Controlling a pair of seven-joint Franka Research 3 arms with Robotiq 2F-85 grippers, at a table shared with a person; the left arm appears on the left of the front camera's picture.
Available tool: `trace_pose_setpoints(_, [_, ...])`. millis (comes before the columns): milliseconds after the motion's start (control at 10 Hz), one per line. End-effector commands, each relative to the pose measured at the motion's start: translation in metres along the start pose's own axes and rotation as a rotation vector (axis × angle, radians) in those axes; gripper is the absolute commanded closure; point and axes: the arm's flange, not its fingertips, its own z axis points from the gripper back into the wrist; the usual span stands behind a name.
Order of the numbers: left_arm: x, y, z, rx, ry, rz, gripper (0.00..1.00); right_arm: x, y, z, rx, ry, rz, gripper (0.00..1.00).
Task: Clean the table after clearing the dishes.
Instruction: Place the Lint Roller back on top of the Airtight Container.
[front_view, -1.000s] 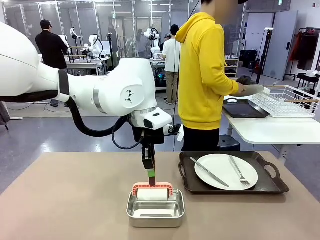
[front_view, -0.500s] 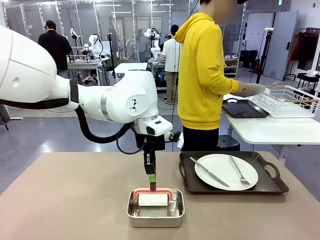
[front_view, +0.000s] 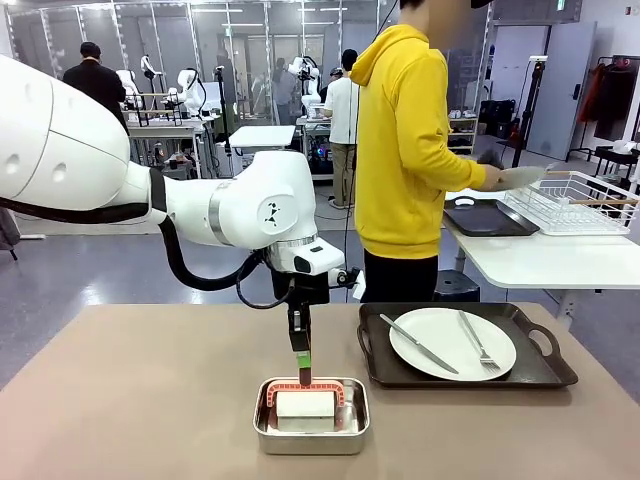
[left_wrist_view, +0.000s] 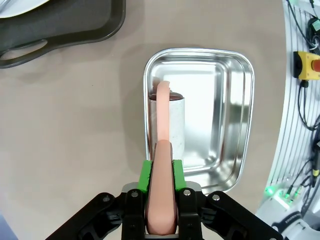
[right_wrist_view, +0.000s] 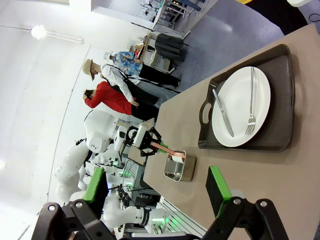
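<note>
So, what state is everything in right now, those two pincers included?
Small rectangular steel pan: on the tan-brown table, holding the white roller with pink handle.
Roller: handle upright, roll down in the pan.
Left pincer: shut on the roller's handle.
Right pincer: open, empty.
Dark brown handled tray: on the table, carrying the round white plate.
Plate: steel knife and fork lying on it.

1 plate (front_view: 440, 330) (white) on tan table (front_view: 150, 400)
</note>
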Motion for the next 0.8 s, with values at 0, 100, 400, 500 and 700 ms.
trace_pose_setpoints(0, [-0.009,0.015,-0.026,-0.002,0.018,-0.010,0.79,-0.002,0.003,0.001,0.006,-0.002,0.005,0.00])
trace_pose_setpoints(100, [-0.008,0.015,-0.024,-0.001,0.013,-0.012,0.79,-0.002,0.003,0.001,0.006,-0.002,0.005,0.00])
trace_pose_setpoints(400, [-0.009,0.013,-0.015,0.003,0.009,-0.014,0.79,-0.002,0.003,0.001,0.006,-0.002,0.005,0.00])
trace_pose_setpoints(500, [-0.008,0.013,-0.012,0.007,0.010,-0.008,0.75,-0.002,0.003,0.001,0.006,-0.002,0.005,0.00])
trace_pose_setpoints(700, [-0.009,0.013,-0.008,0.015,0.015,-0.004,0.63,-0.002,0.003,0.001,0.006,-0.002,0.005,0.00])
